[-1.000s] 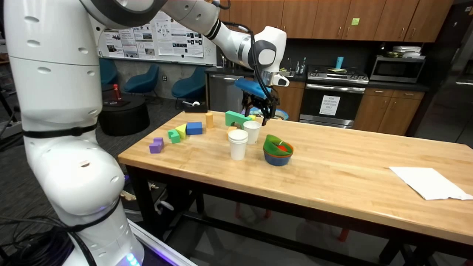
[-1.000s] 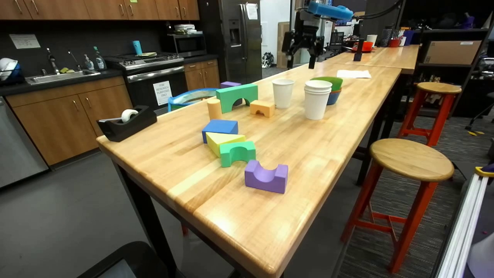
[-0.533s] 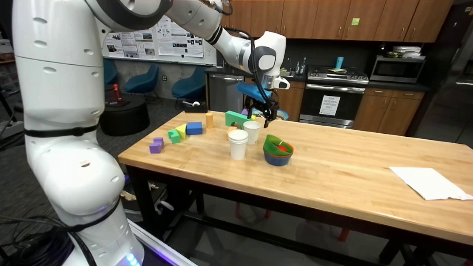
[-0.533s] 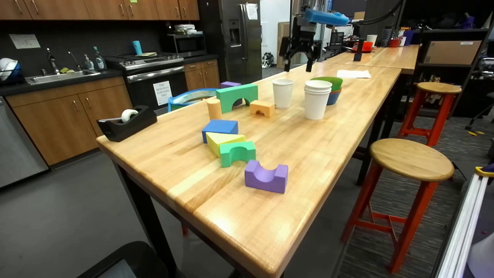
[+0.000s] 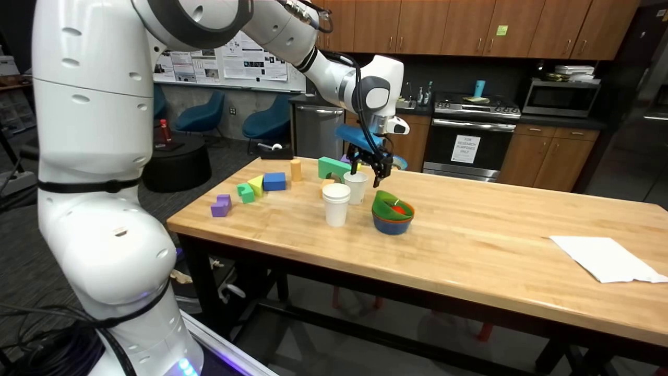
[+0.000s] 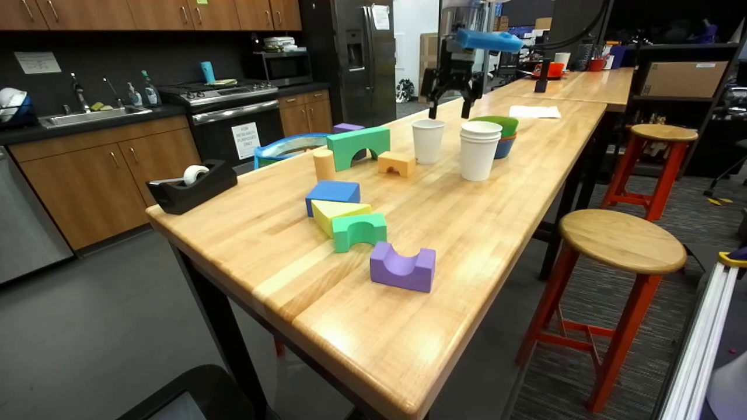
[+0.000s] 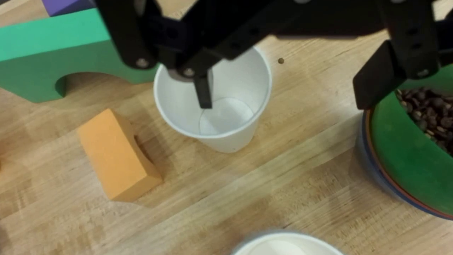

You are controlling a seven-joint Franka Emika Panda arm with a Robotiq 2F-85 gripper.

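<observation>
Gripper (image 6: 449,112) lower than before, nearer the single white cup (image 6: 428,143)

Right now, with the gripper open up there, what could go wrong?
If the gripper came down, one finger, over the single white cup in the wrist view, might catch its rim and tip it. The other finger, overlapping the edge of the green bowl, could bump it and spill the dark bits. The stacked white cups stand near too, so they might get knocked.

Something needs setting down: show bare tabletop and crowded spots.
Bare tabletop lies between the bowls and white paper, and between the notched purple block and stacked cups. Crowded: green arch, orange block, single cup near the tool.
</observation>
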